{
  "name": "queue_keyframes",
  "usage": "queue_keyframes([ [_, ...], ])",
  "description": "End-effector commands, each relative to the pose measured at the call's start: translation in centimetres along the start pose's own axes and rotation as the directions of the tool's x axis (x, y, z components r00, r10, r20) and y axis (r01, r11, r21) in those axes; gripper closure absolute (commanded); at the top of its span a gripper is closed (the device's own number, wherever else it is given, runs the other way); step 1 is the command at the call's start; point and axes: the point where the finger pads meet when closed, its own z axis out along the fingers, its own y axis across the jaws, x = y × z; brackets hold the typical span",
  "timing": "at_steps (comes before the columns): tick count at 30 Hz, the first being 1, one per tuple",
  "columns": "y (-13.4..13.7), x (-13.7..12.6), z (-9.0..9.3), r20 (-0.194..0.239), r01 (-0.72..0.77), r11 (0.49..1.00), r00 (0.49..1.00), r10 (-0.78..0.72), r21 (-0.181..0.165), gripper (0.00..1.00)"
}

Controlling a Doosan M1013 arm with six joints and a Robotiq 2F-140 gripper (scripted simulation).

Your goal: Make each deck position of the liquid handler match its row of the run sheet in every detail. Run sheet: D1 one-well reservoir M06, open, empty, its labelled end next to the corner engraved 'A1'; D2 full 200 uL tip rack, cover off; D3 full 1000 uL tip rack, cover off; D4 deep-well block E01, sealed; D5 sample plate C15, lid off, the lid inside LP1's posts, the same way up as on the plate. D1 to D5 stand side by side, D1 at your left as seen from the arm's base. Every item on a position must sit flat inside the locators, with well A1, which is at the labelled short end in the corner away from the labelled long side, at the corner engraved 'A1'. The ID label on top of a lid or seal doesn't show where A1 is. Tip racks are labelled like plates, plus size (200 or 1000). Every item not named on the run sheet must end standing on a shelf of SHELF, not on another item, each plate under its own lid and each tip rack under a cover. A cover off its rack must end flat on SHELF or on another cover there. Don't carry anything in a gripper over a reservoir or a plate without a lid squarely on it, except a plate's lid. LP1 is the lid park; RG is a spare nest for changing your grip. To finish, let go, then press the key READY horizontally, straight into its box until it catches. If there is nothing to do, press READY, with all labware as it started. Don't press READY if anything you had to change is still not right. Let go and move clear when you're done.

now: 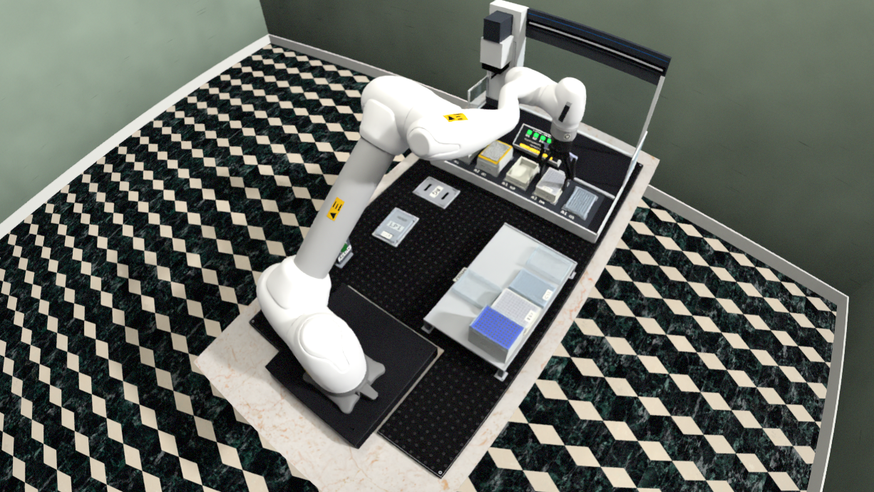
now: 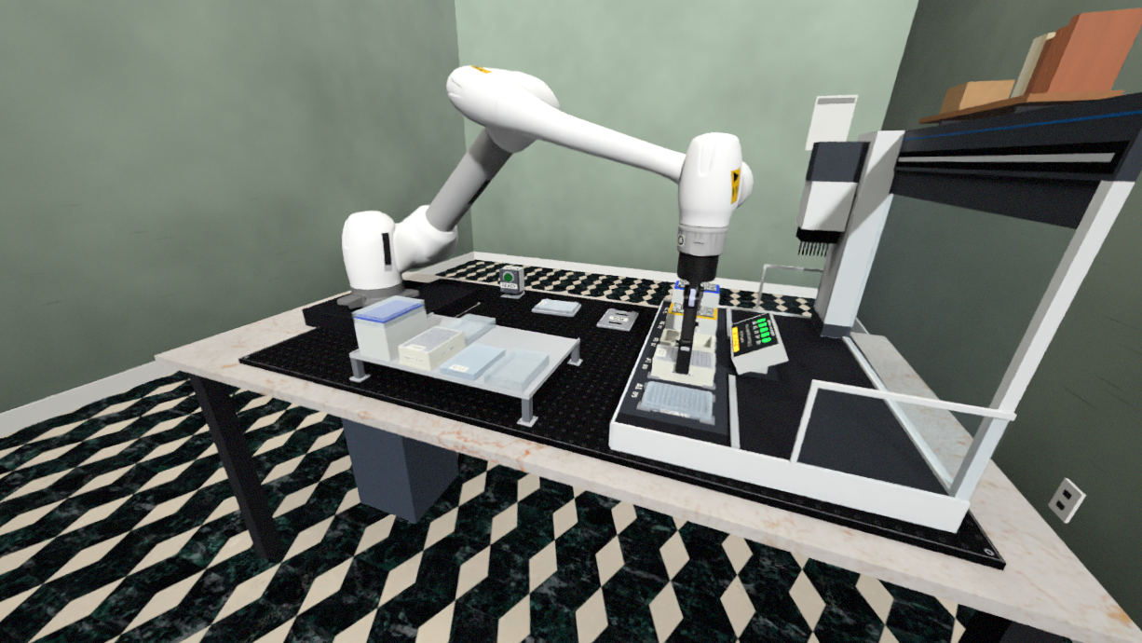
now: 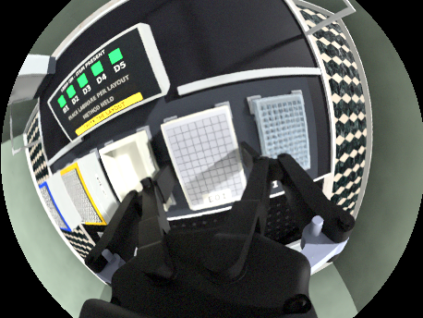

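My gripper (image 1: 559, 166) (image 2: 685, 369) (image 3: 207, 160) is open and points straight down just above the sealed deep-well block (image 1: 550, 184) (image 3: 203, 157) on the liquid handler deck, holding nothing. Right of the block lies an open sample plate (image 1: 581, 200) (image 2: 677, 399) (image 3: 282, 122). Left of it stand an open white reservoir (image 1: 522, 172) (image 3: 126, 159), a yellow-rimmed tip rack (image 1: 494, 155) (image 3: 80, 189) and, at the edge of the wrist view, a blue-rimmed rack (image 3: 49, 206). A clear lid (image 1: 396, 227) lies on the lid park LP1.
The spare nest RG (image 1: 435, 192) stands by LP1. SHELF (image 1: 482, 257) (image 2: 550, 343) holds a blue-covered rack (image 1: 496, 326) (image 2: 387, 323), some plates and clear covers. The READY key (image 2: 509, 280) is near the arm's base. A status panel (image 1: 533, 137) (image 3: 101, 89) and the pipetting gantry stand behind the deck.
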Motion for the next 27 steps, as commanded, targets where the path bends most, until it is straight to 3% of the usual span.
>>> queue_keyframes([
  [1,0.0,0.0,-0.3,-0.002,0.0,1.0,1.0,0.0,0.0,0.34],
  [27,0.0,0.0,-4.3,-0.002,0.0,1.0,1.0,0.0,0.0,0.34],
])
